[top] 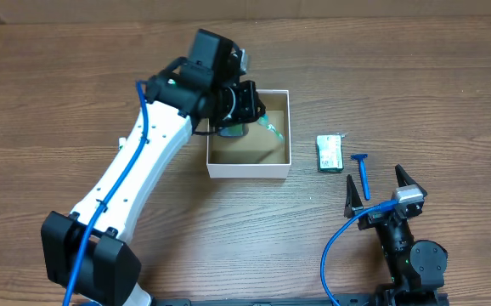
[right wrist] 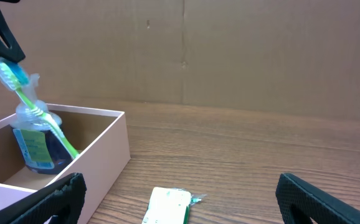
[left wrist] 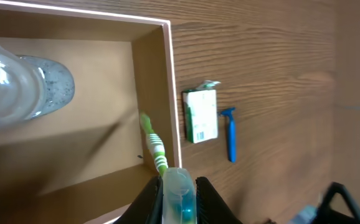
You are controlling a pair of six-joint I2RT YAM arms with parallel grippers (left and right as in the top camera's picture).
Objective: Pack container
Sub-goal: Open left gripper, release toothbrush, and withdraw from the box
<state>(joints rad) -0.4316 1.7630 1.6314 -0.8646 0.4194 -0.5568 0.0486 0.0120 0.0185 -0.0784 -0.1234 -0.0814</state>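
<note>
The container (top: 249, 168) is a square white box with a brown inside, at the table's middle; it also shows in the left wrist view (left wrist: 172, 99) and the right wrist view (right wrist: 108, 146). My left gripper (top: 247, 104) hangs over it, shut on a green toothbrush (left wrist: 157, 151) by its clear blue-tinted end (left wrist: 179, 193); the brush slants down into the box (right wrist: 40, 115). A clear bottle (right wrist: 35, 140) with blue liquid stands inside the box. My right gripper (top: 383, 191) is open and empty near the table's front right.
A small green-and-white packet (top: 330, 153) lies right of the box, and a blue razor (top: 363, 174) lies right of the packet. Both also show in the left wrist view, the packet (left wrist: 201, 115) and razor (left wrist: 230, 132). A brown cardboard wall (right wrist: 230, 56) stands behind the table.
</note>
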